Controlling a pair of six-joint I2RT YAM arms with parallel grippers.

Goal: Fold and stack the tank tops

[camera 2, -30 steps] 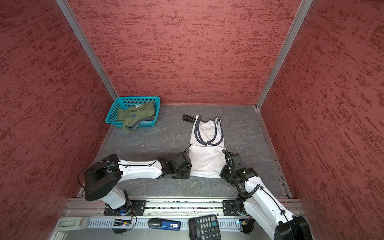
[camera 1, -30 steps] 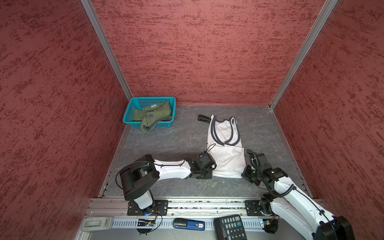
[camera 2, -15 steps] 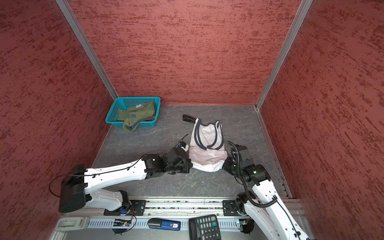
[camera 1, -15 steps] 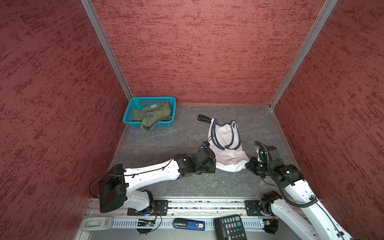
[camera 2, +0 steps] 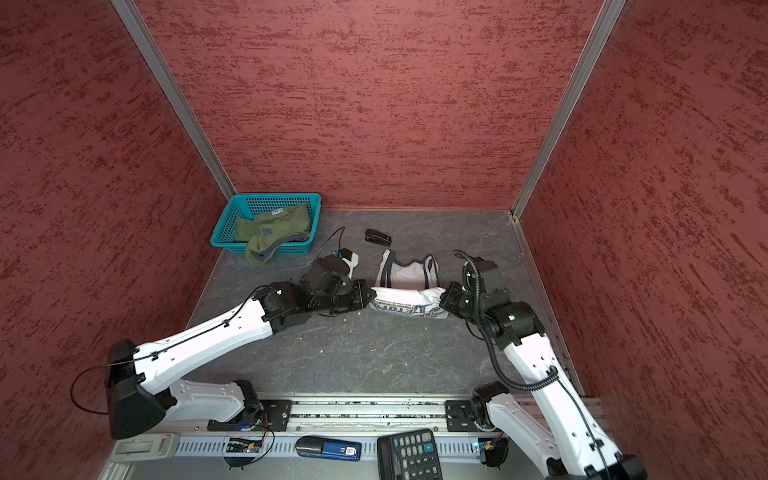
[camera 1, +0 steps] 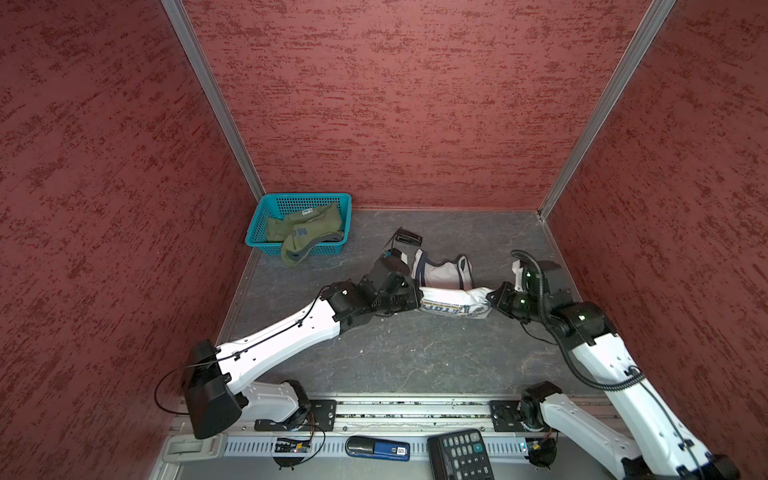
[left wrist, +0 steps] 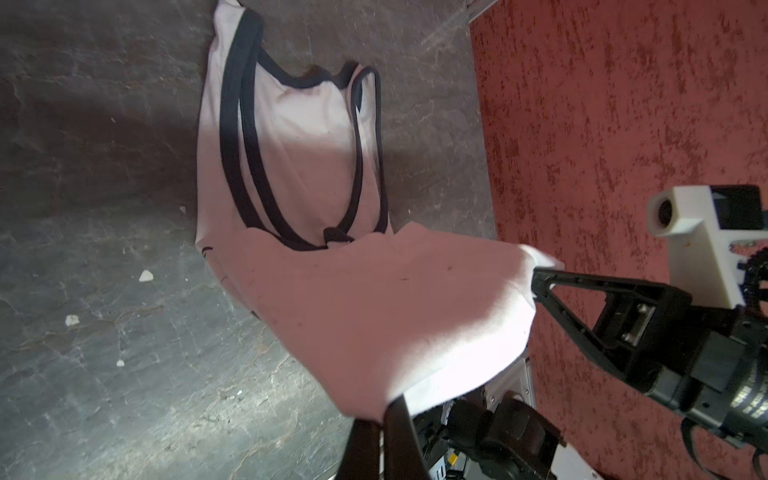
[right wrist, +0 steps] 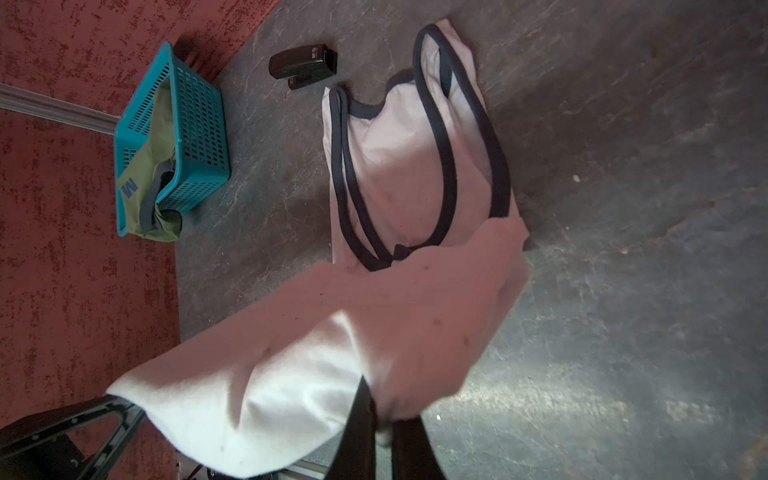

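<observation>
Grey floor [camera 1: 415, 357]; left gripper [camera 1: 417, 302], right gripper [camera 1: 489, 298] clench white tank top's [camera 1: 453, 297] hem corners (aloft)

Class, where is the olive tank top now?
In both top views the olive tank top sits in the teal basket, in the back left corner.
</observation>
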